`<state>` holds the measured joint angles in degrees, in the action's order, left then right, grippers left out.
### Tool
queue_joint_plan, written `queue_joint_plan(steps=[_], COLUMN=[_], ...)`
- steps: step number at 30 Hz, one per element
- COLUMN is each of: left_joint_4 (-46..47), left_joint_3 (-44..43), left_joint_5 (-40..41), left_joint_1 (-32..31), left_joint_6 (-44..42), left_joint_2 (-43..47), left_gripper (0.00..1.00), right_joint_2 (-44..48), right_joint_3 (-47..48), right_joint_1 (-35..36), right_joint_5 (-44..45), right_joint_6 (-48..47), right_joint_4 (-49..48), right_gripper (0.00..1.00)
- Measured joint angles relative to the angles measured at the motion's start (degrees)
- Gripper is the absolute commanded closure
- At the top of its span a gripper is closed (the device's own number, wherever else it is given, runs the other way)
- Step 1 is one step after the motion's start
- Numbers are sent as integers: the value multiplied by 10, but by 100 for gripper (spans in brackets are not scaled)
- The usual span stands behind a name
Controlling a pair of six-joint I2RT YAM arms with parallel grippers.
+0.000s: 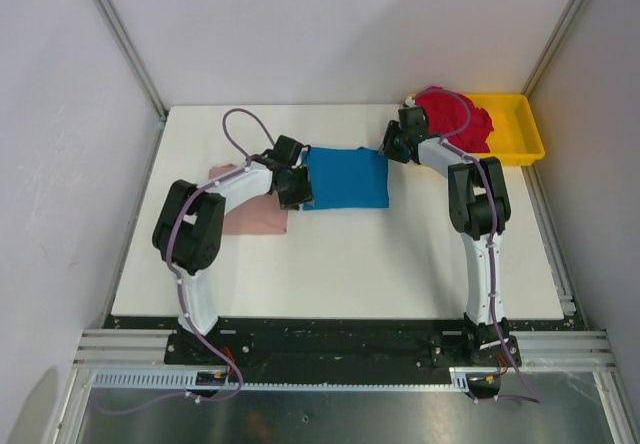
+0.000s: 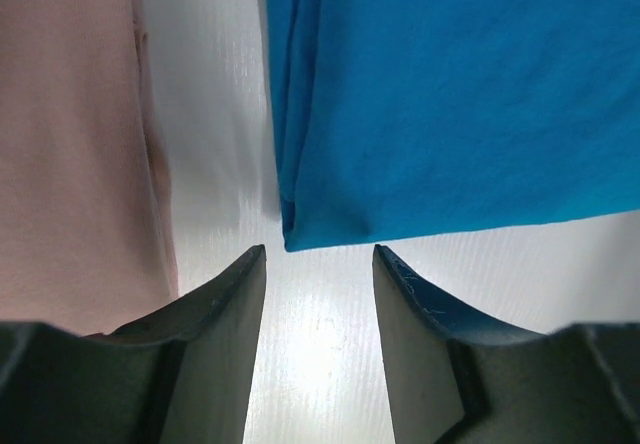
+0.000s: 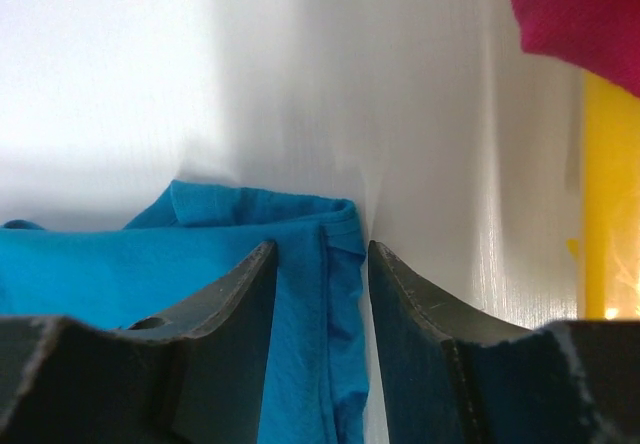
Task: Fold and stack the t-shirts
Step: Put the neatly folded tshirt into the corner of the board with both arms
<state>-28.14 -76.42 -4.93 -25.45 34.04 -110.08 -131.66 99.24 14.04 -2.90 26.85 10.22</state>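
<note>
The bright blue t-shirt (image 1: 345, 177) lies folded flat in the middle of the table. My left gripper (image 1: 296, 186) is open and empty at its left edge; in the left wrist view the shirt's corner (image 2: 330, 226) lies just ahead of the gripper (image 2: 318, 254). The dusty pink t-shirt (image 1: 262, 216) lies folded to the left, partly under my left arm, and shows in the left wrist view (image 2: 70, 144). My right gripper (image 1: 388, 145) is open at the blue shirt's far right corner, its jaws either side of the hem (image 3: 335, 294). The crimson red t-shirt (image 1: 455, 119) lies crumpled on the yellow tray (image 1: 520, 134).
The yellow tray sits at the table's far right corner, next to my right arm; it shows in the right wrist view (image 3: 610, 214) with the red shirt (image 3: 580, 14) over it. Grey walls close in the table on three sides.
</note>
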Motion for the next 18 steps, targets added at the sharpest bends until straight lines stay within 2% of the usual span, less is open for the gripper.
queue_joint_plan(steps=[11,15,18], left_joint_4=[9,13,16], left_joint_3=[-10,-17,-17], left_joint_5=[1,0,0], left_joint_1=[0,0,0], left_joint_6=[5,7,11], left_joint_2=[-35,-41,-42], left_gripper=[49,55,65], right_joint_2=[-3,-3,-4], right_joint_3=[1,1,1], right_joint_1=[5,8,9], right_joint_5=[-1,0,0], right_joint_6=[-1,-2,-2], right_joint_4=[-2,-2,-2], right_gripper=[63,68,80])
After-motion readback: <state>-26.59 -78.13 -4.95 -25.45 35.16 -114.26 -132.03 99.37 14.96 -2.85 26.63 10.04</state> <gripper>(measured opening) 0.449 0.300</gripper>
